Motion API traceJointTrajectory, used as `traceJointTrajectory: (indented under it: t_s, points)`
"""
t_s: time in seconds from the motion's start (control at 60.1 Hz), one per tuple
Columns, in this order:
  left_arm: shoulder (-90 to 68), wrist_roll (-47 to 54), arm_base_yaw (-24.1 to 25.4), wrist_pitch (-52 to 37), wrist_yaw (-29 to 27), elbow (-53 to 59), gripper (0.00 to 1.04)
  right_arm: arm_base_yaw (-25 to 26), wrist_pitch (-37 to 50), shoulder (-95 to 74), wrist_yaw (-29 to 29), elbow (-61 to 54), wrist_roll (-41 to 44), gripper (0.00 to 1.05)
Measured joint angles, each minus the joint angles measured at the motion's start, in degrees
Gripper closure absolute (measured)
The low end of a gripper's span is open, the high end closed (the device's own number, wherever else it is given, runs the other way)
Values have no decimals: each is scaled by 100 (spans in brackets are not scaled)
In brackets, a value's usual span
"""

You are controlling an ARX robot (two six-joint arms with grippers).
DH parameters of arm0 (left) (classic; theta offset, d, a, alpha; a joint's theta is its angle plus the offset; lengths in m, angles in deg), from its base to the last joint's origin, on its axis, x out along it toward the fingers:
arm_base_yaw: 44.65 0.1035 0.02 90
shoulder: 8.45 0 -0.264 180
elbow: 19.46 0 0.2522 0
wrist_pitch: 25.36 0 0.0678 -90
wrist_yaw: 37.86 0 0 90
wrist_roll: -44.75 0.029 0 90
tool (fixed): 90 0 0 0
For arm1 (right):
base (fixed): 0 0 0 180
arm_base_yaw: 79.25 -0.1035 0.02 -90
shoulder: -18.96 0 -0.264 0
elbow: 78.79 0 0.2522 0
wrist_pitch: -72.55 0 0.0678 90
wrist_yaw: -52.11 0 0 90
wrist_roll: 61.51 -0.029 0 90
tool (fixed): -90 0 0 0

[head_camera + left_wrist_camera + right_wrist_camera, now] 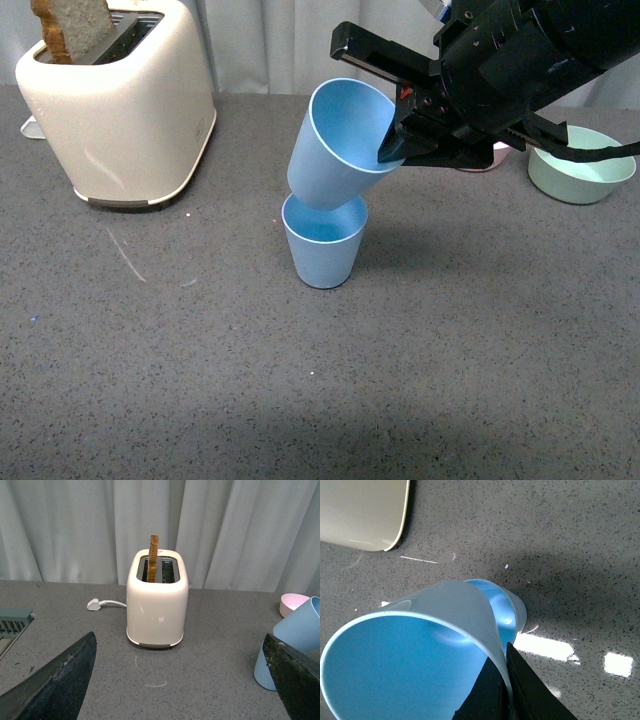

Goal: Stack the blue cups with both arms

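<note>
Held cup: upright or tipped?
Tipped. The held cup leans steeply, its base at the lower cup's mouth, not nested; the right pincer pinches its rim.

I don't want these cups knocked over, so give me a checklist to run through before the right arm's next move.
1. Grip: the right gripper is shut on the upper cup at its rim: ok.
2. Support: the lower cup stands upright on the table: ok.
3. Aim: the upper cup's base sits at the lower cup's mouth: ok.
4. Alignment: the upper cup in line with the lower cup: not ok, it is tilted.
5. Seating: the upper cup fully down inside the lower cup: not ok.
6. Other arm: the left gripper is open and empty: ok.
</note>
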Motion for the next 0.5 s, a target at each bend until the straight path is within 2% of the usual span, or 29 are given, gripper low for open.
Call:
traceJointTrajectory:
  t_s: [0.216, 0.25, 0.499]
  points:
    - [0, 0, 0, 0, 0, 0, 7, -7, 4, -2, 0, 0, -17, 104]
    - [0, 0, 0, 2, 0, 0, 7, -9, 4, -4, 2, 0, -17, 101]
    - [0, 0, 0, 2, 0, 0, 7, 0, 142, -2, 120, 0, 17, 58]
